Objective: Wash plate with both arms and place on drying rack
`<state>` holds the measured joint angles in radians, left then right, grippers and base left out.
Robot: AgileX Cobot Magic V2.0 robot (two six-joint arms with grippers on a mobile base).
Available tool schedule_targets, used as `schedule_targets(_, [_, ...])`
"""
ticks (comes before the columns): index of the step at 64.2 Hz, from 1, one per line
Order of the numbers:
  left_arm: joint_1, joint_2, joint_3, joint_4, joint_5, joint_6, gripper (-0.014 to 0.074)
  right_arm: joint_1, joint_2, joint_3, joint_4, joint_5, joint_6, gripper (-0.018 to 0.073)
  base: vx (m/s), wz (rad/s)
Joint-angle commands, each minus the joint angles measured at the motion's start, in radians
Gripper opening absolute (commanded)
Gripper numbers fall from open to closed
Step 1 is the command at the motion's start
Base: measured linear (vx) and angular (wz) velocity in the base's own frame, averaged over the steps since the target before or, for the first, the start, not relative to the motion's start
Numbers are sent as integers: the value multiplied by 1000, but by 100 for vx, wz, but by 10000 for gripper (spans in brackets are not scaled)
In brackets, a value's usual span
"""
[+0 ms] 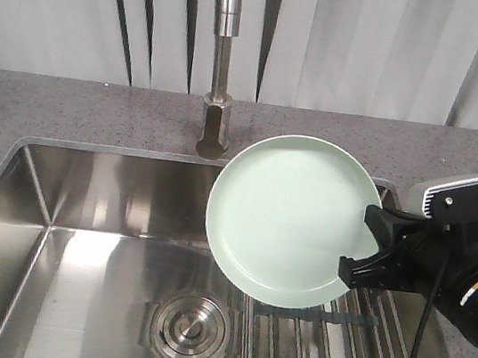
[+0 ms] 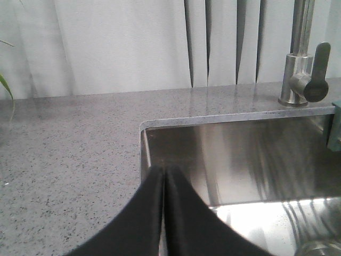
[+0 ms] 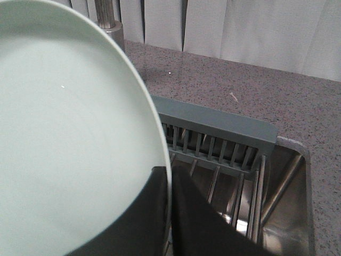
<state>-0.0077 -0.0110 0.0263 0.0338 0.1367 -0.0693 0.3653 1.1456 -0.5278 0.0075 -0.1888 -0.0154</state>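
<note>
Kitchen setting. Stainless steel sink [image 1: 83,201] set in speckled grey countertop [image 1: 69,109], tall steel faucet [image 1: 222,68] behind. Pale vertical blinds [image 1: 376,46] along the back.

- Countertop [image 1: 69,109]: grey speckled stone, running across the middle of the front view and bordering the sink.
- Sink [image 1: 60,233]: stainless steel, set into the countertop, filling the lower frame.
- Tap [image 1: 215,126]: steel, upright on the countertop, upper centre.
- Drain [image 1: 188,326]: round, in the sink floor, lower centre.
- Drying rack [image 1: 347,357]: steel rods with grey-green bars, lying across the sink, lower right.
</note>
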Motion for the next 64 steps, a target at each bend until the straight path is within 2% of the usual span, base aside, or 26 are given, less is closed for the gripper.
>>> schedule_targets(1, [0, -14, -14, -6, -64, -24, -2, -3, -23, -28, -8, -82, -2, -5, 0, -1])
schedule_targets(10, [0, 23, -99, -5, -101, -45, -2, -3, -23, -28, -8, -82, -2, -5, 0, -1])
schedule_targets(16, [0, 107, -190, -5, -61, -39, -2, -3, -23, -28, -8, -82, -2, -5, 0, -2])
schedule_targets(38, [0, 589, -547, -6, -20, -24, -2, -3, -23, -28, -8, -82, -2, -5, 0, 0])
schedule_targets(48, [0, 694, -593, -6, -35, -25, -2, -3, -23, -28, -8, -82, -2, -5, 0, 0])
schedule_targets(64, [0, 761, -593, -6, -48, -25, 3, -3, -23, -28, -8, -82, -2, -5, 0, 0])
